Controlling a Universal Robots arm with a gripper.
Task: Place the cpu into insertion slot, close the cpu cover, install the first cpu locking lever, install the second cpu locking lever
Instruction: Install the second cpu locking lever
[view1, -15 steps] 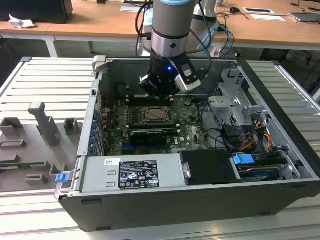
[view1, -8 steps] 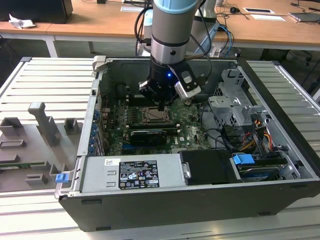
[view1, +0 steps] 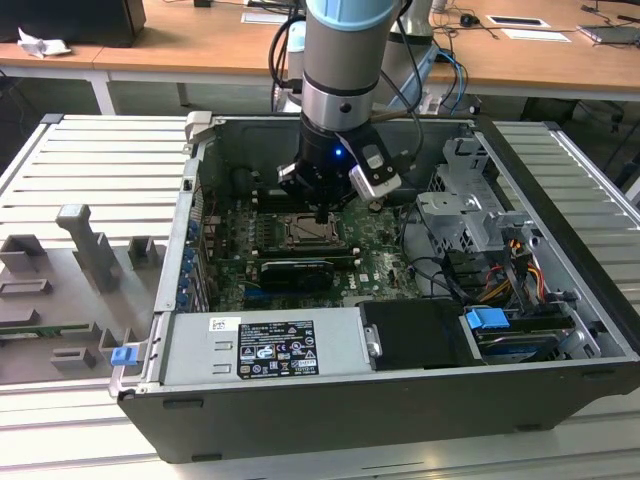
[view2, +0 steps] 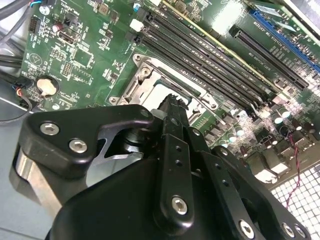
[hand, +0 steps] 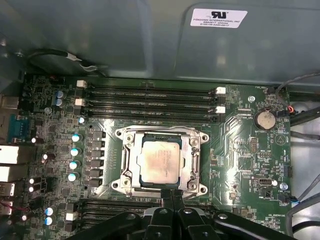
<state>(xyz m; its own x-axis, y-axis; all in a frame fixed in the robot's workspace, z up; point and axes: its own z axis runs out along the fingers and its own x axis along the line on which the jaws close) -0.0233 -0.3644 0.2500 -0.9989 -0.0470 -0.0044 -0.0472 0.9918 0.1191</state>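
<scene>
Exterior view: the arm is reaching down into the open computer case (view1: 560, 300), its gripper (view1: 322, 212) hanging just above the insertion slot (view1: 310, 232).
First wrist view: the cpu (hand: 161, 161) is already lying in the insertion slot (hand: 161, 162) with the cpu cover (hand: 192, 155) folded flat around it; the fingertips (hand: 167, 196) are pressing together at the socket's near edge, holding nothing. Second wrist view: the clenched gripper (view2: 172, 102) is pointing at the cover's rim (view2: 150, 65), close to the black memory slots (view2: 210, 65). Judging from this, a tip sliding off the thin metal could be scraping the green board or missing a locking lever entirely.
</scene>
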